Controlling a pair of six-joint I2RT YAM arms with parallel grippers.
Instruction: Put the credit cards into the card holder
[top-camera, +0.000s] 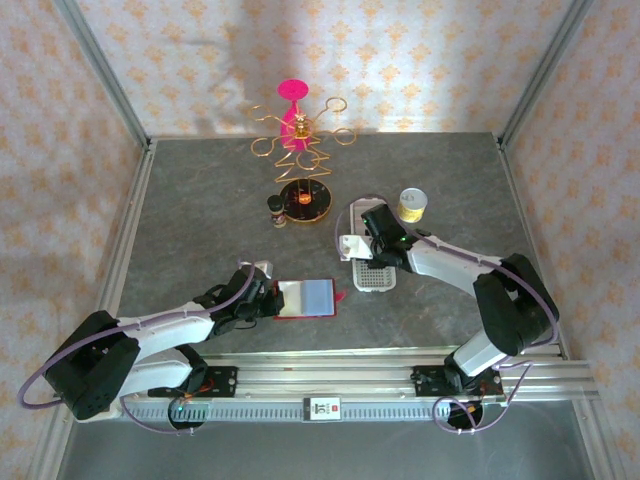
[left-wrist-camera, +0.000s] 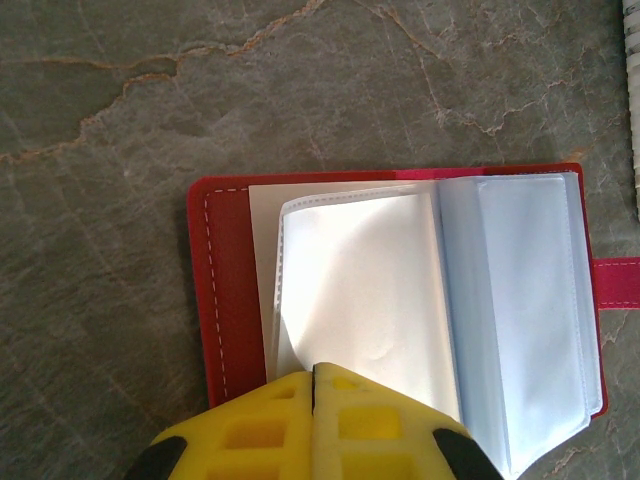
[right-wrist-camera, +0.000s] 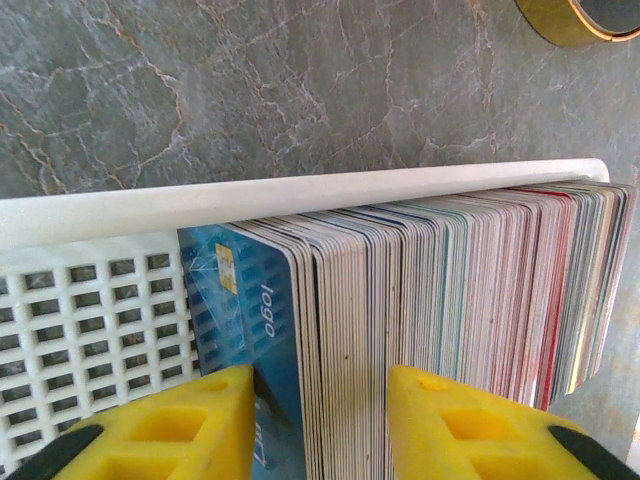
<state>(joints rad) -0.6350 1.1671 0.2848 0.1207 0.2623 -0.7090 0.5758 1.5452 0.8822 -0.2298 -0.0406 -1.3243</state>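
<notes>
Directly in front of me, the credit cards (right-wrist-camera: 420, 300) stand on edge, packed face to face in a white perforated tray (right-wrist-camera: 300, 195). The row runs left to right across my right wrist view, and the blue card (right-wrist-camera: 245, 300) faces out at its left end. My right claw (right-wrist-camera: 320, 395) is open and straddles that end of the row. One finger sits just outside the blue card and the other partway along the row, so a whole wad of cards lies in the gap. The card faces lie flat to my finger pads, so I judge that closing here would take many cards, not one.

The card holder (top-camera: 303, 298) lies open on the worktop (top-camera: 200, 200), apart from the tray, to its left and nearer my bases. Its clear pockets face up and its snap tab is on the tray side. My left claw (left-wrist-camera: 313, 385) is closed at the holder's edge nearest that arm, but I cannot tell whether it pinches a leaf.
</notes>
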